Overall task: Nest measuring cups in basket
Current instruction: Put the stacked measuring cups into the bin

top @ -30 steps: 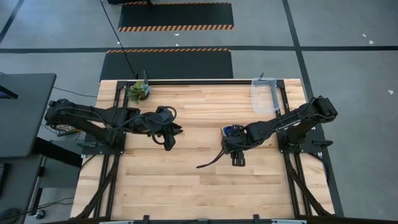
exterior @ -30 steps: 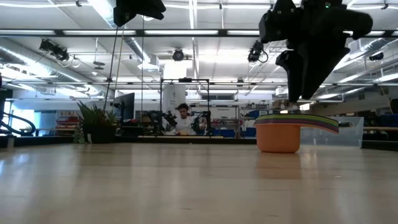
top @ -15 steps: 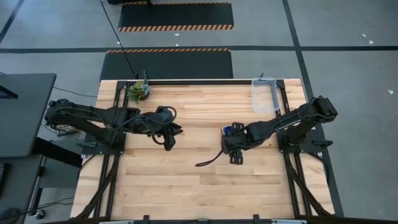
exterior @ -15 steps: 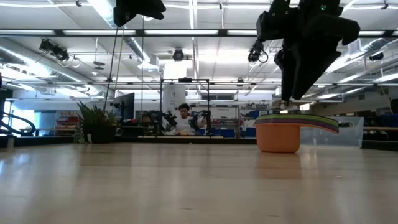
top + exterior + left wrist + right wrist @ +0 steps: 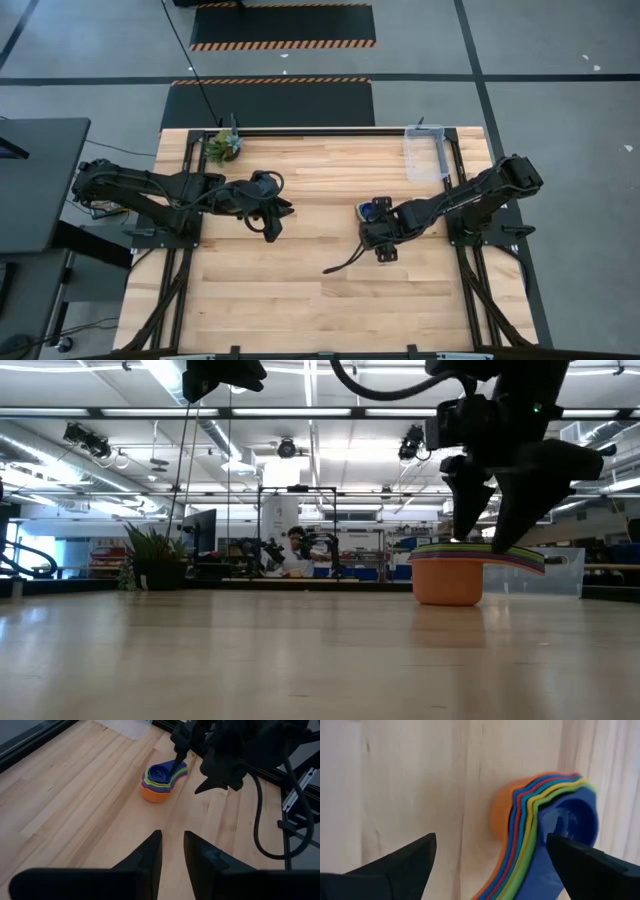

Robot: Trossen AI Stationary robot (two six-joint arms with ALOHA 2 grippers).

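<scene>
Nested stack of small plastic measuring cups (image 5: 159,782), orange outermost and dark blue innermost, sitting on the wooden slatted table (image 5: 300,290), right of centre, well apart from the clear rectangular plastic basket (image 5: 425,152) at the far right corner. Right gripper (image 5: 492,865) spread wide, released, hovering just above the stack handles, holding nothing. Left gripper (image 5: 172,852) partly parted, empty, parked left of centre. Small green potted plant (image 5: 224,146) at far left corner.
</scene>
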